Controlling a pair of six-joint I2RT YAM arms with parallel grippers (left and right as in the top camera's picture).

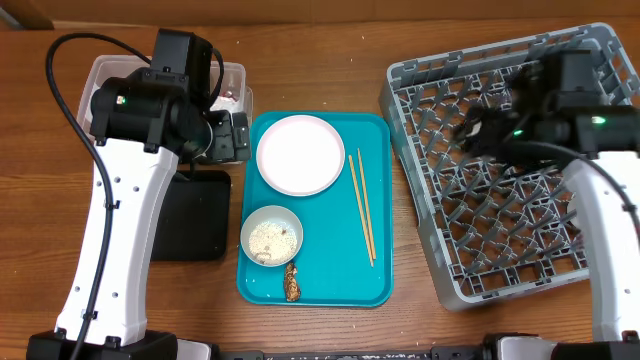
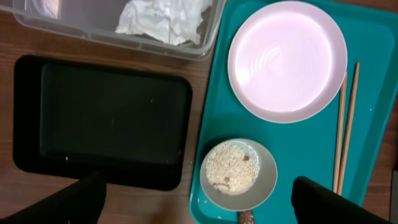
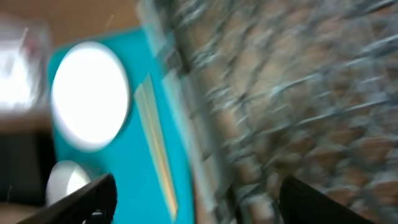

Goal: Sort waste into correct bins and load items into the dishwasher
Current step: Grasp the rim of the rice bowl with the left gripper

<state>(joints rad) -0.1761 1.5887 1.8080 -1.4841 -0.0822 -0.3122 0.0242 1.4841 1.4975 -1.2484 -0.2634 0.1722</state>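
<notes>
The teal tray (image 1: 370, 280) holds a round white-pink plate (image 1: 300, 153), a small bowl of rice (image 1: 271, 235), two wooden chopsticks (image 1: 361, 205) and a brown scrap (image 1: 292, 283). My left gripper (image 1: 228, 135) is open and empty, between the clear tub (image 1: 110, 70) and the tray. In the left wrist view its fingers (image 2: 199, 208) straddle the rice bowl (image 2: 238, 174), above the black tray (image 2: 102, 118), and a crumpled napkin (image 2: 165, 18) lies in the tub. My right gripper (image 1: 478, 128) is open and empty over the grey dish rack (image 1: 510, 200). The cup and second bowl are not visible.
The right wrist view is blurred by motion: it shows the plate (image 3: 90, 93), the chopsticks (image 3: 155, 149) and the rack's edge (image 3: 298, 93). The black tray (image 1: 190, 215) lies left of the teal tray, below the tub. Bare wooden table surrounds them.
</notes>
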